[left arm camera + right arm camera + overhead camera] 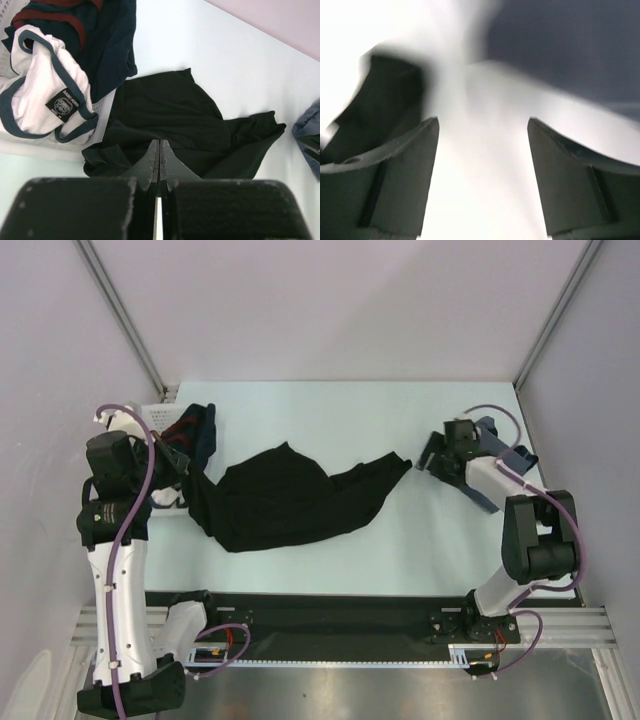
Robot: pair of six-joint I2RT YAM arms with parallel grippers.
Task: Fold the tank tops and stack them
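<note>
Clearly the nearest hazard lay with the left gripper (159, 146). Its fingers were pressed together high over the near left edge of the black tank top (290, 502), and we could not tell whether any cloth sat between them. If none did, a lift would have come up empty. If a doubled layer was caught, we judged a pull would bunch the top rather than flatten it.

That top lay crumpled across the middle of the worktop (400, 540), one strap trailing toward the right. Farther right, the right gripper (482, 120) stood spread with nothing between its jaws, in a badly blurred view. The slate blue-grey tank top (307, 127) lay around that arm near the worktop's right edge, where a sweep could have pushed it off.

Farthest left, the white basket (158, 416) held other clothes (107, 40) touching the black top, so a tug might have dragged them out.
</note>
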